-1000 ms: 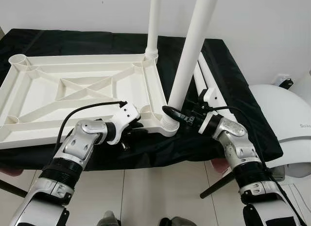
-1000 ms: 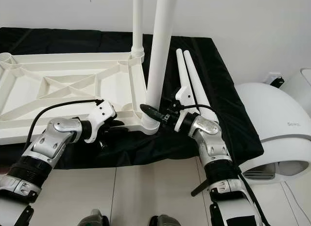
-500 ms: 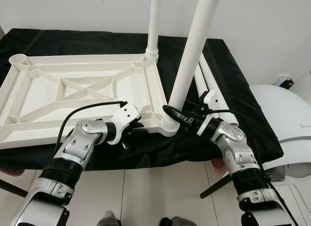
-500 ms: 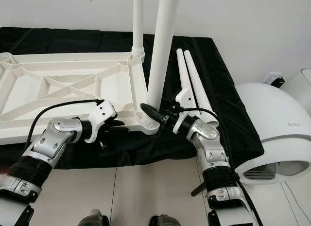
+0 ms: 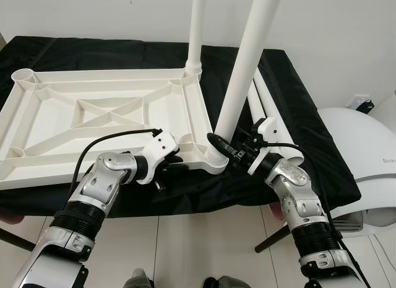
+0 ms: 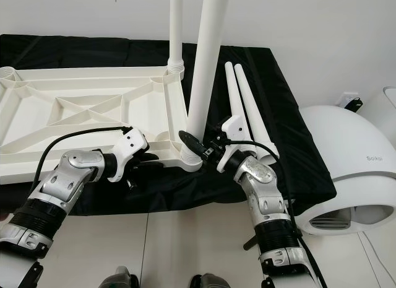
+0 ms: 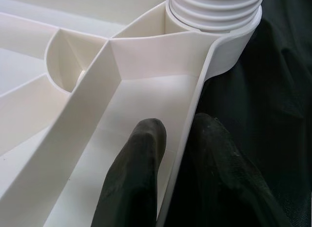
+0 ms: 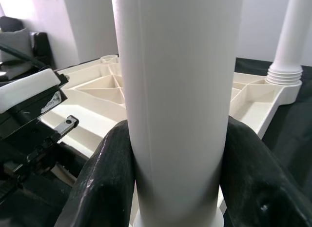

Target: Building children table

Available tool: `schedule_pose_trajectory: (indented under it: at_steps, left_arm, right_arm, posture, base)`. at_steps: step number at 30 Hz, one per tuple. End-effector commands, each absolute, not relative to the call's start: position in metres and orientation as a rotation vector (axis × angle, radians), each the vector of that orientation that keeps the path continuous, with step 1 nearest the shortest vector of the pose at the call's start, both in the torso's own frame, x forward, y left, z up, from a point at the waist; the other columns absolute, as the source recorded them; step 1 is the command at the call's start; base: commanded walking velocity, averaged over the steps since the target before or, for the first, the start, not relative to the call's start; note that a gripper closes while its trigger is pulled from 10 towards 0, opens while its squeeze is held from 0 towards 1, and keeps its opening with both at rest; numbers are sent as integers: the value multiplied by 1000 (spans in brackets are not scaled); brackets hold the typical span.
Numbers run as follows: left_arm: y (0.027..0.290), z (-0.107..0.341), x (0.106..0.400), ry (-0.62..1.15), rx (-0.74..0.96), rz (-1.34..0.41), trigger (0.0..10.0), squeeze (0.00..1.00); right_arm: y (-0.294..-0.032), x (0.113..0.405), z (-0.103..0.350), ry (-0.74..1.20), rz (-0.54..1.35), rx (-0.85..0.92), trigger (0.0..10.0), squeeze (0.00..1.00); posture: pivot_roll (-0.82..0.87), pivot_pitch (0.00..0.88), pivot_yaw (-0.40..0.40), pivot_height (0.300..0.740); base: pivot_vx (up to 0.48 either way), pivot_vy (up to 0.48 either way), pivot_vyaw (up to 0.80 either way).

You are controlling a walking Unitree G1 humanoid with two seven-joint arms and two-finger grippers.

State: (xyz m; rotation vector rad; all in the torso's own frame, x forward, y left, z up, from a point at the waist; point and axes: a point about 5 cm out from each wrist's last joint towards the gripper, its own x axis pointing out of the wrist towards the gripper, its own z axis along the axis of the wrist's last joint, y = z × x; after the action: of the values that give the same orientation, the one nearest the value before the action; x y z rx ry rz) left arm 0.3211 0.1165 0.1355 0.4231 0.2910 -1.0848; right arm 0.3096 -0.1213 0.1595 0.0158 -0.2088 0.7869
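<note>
Head cams look bright & evenly lit to me, sharp, no motion blur; soft shadows only. White tabletop frame (image 5: 105, 114) nearly blows out vs black cloth (image 5: 297, 114). Wrist cams: near fingers (image 7: 136, 188) soft, out of focus.

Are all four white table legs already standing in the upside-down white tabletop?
No, two white legs lie loose on the black cloth beside the upside-down white tabletop.

Head stereo pair looks down at tabletop (image 5: 93, 108), frame left; wrist cams close-up, both catching near leg (image 8: 178, 90).
</note>
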Motion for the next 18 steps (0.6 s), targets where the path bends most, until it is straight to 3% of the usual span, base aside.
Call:
schedule_pose_trajectory:
  at_steps: [1,18]
  left_arm:
    - [107,145,321,238,423,-1117,10000,0]
    - [107,145,322,238,426,-1118,10000,0]
  right_arm:
    - [-119,307,147,-147,761,33,10000,0]
    - [-111,301,148,-187,632,48,10000,0]
  posture:
    - [20,62,-37,740]
    - [19,53,-36,740]
  base:
    - [0,0,0]
    - [0,0,0]
